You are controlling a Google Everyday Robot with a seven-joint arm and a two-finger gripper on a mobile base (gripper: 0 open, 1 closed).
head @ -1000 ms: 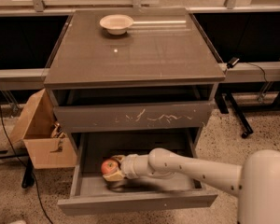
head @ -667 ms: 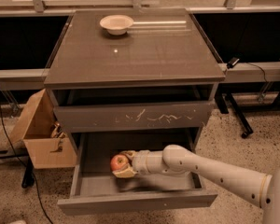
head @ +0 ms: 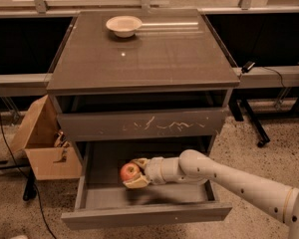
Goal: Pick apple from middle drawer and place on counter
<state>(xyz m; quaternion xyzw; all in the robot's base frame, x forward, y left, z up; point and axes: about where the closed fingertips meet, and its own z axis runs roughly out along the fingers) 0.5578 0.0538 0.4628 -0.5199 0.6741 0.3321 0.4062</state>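
The red apple with a yellowish patch sits between the fingers of my gripper, held above the floor of the open middle drawer. My white arm reaches into the drawer from the lower right. The gripper is shut on the apple, one finger above it and one below. The counter is the flat grey-brown cabinet top above, well over the gripper.
A cream bowl stands at the back of the counter. The closed drawer front with pale scratches lies directly above the open drawer. An open cardboard box sits on the floor to the left. A black table leg stands to the right.
The gripper has lifted the apple off the drawer floor and carried it slightly right and upward. The arm has drawn back toward the right.
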